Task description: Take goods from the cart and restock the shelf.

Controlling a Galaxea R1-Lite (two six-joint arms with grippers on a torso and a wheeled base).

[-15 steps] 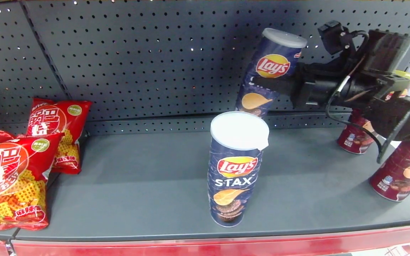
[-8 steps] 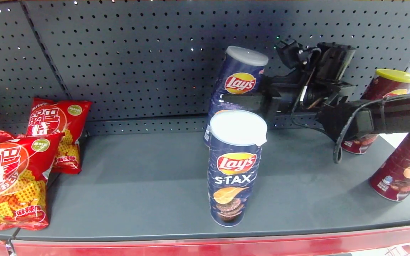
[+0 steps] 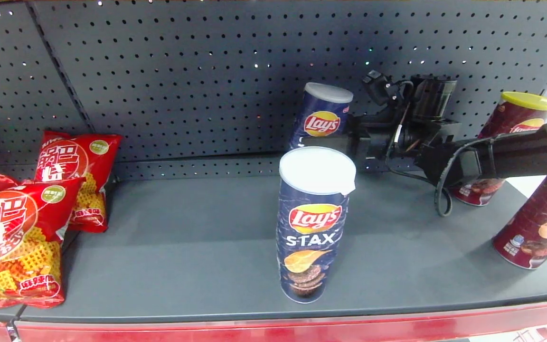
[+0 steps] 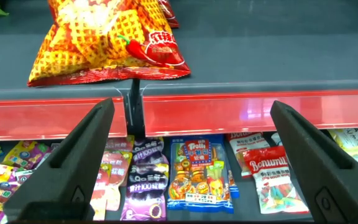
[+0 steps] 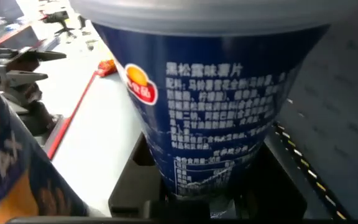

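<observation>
Now in hand: blue can of stacked crisps, pale plastic lid on top.
Location: at the back of the grey shelf, close to the pegboard wall, directly behind the front can of the same kind. Its base is hidden by that can, so contact with the shelf cannot be told.
Attitude: near upright, with a slight lean.
Right gripper: clamped across the can's middle from the side. In the right wrist view the blue can rises out of the dark jaws.
Left gripper: fingers spread wide, holding nothing, hanging below the red shelf edge over a lower tier of candy packets.
Weight, judged: light.
Stiffness, judged: rigid cardboard tube that tolerates a firm squeeze, though hard pressure may dent it.
Surface, judged: glossy wrap, likely to slip under a loose grip.
Contents, judged: brittle, so it should be set down gently.
Best hold, judged: mid to lower body, never by the lid, which could pop off.
Neighbours: red cans to the right, well apart; red snack bags at the far left.
</observation>
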